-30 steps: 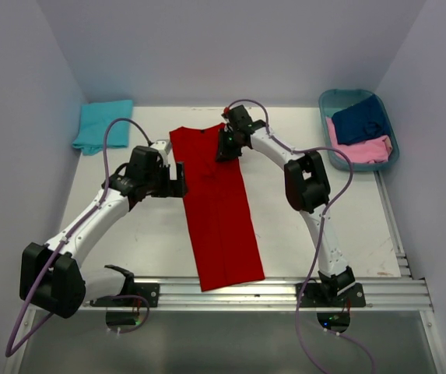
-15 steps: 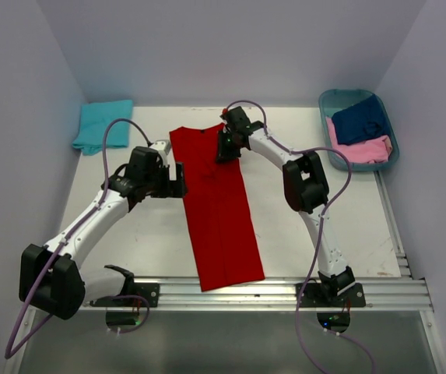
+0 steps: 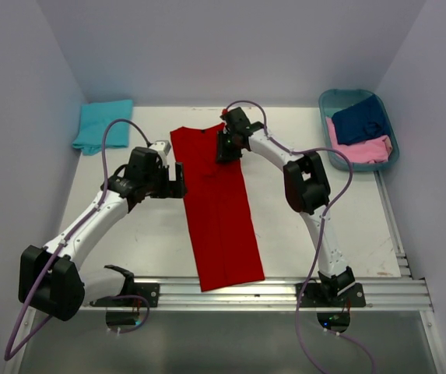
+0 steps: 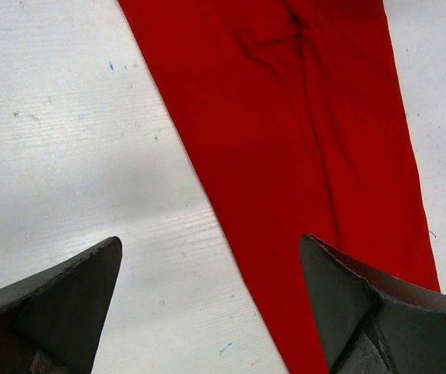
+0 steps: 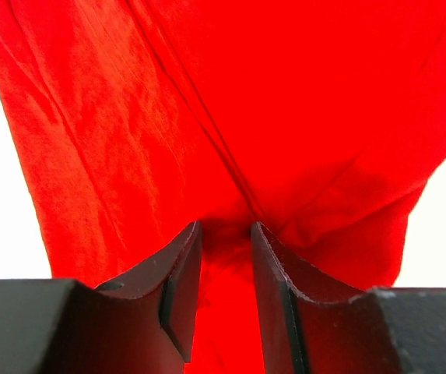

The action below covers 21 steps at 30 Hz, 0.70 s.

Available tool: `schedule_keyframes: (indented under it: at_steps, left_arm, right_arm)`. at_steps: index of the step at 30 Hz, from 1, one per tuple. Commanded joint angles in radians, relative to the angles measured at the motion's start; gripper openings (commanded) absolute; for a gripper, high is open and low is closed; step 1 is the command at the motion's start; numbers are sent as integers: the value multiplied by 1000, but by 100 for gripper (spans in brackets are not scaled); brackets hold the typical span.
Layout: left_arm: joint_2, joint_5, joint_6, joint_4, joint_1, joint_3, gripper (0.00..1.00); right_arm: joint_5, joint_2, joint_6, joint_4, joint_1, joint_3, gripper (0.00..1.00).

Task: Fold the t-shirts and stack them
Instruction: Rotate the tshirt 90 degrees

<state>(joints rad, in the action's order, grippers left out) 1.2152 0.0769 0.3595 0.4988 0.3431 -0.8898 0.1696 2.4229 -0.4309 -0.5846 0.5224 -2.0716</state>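
The red t-shirt (image 3: pixel 221 210) lies in the middle of the table as a long narrow strip, its collar end far and its hem near the front rail. My right gripper (image 3: pixel 224 149) is down on its far right part and is partly open on the red cloth (image 5: pixel 207 101), which bunches between the jaws (image 5: pixel 225 265). My left gripper (image 3: pixel 179 179) is open at the strip's left edge. In the left wrist view its jaws (image 4: pixel 211 304) straddle the red shirt's edge (image 4: pixel 300 132) and bare table. A folded turquoise t-shirt (image 3: pixel 102 125) lies at the far left.
A teal plastic basket (image 3: pixel 331 95) stands at the far right, holding a navy t-shirt (image 3: pixel 361 118) and a pink t-shirt (image 3: pixel 360 148). An aluminium rail (image 3: pixel 285 290) runs along the table's near edge. Walls close the left, back and right sides.
My right gripper has shifted very slightly left on the red shirt. The left arm and the shirt have not visibly moved.
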Motion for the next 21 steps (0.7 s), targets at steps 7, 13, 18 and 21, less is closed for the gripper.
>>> schedule_keyframes:
  at_steps: [7,13,18,21]
  left_arm:
    - [-6,-8,13,-13,4,-6,100]
    - [-2,-8,13,-16,4,-9,100]
    - [-3,-14,10,-8,4,-11,100]
    - [-6,-17,10,-6,4,-11,100]
  right_arm:
    - [-41,-81,43,-9,1,22,34]
    - [-48,-36,41,-15,2,15,27]
    - [-15,-21,27,12,1,24,4]
    - [17,-53,24,60,1,68,0]
